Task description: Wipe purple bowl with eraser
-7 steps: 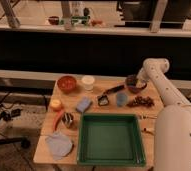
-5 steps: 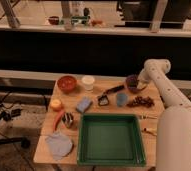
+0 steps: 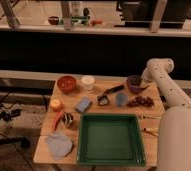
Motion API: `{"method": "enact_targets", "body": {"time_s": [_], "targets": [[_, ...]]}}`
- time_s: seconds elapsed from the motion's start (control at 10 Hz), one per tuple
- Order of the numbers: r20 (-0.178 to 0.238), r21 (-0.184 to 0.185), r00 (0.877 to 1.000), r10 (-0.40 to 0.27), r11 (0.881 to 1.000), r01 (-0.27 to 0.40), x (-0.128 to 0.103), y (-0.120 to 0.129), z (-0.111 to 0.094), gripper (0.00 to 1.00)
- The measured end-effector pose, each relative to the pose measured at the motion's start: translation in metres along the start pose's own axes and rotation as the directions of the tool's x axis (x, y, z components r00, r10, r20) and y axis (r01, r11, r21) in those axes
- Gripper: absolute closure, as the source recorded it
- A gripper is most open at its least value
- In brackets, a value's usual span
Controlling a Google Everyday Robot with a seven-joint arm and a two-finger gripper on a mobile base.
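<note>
The purple bowl (image 3: 134,82) stands at the table's back right, small, round and dark plum. My gripper (image 3: 143,87) is at the bowl's right rim, at the end of the white arm (image 3: 161,80) that comes up from the lower right and bends down toward the bowl. I cannot tell whether it holds anything. I cannot pick out the eraser for certain. A blue rectangular block (image 3: 83,104) lies left of the table's middle, far from the gripper.
An orange-red bowl (image 3: 67,83) and a white cup (image 3: 88,82) stand at the back left. A black brush (image 3: 109,95), a grey-blue cup (image 3: 121,99) and grapes (image 3: 140,101) lie near the purple bowl. A green tray (image 3: 111,139) fills the front. An orange (image 3: 55,104) and a grey cloth (image 3: 59,144) lie left.
</note>
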Motion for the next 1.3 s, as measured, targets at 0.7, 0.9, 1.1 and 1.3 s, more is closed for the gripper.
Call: {"method": "enact_targets", "body": {"time_s": [0.7,0.9,1.1,1.3], "targets": [[-0.002,0.030,0.999,-0.037,0.999,0.037,-0.031,-0.033,0.027,0.86],[0.007,0.031,0.999,-0.040,0.999,0.040,-0.037,-0.025,0.018,0.86],[0.011,0.030,0.999,-0.036,0.999,0.035,-0.033,-0.012,0.003,0.86],[0.021,0.022,0.999,-0.030,0.999,0.029,-0.031,0.001,-0.012,0.86]]}}
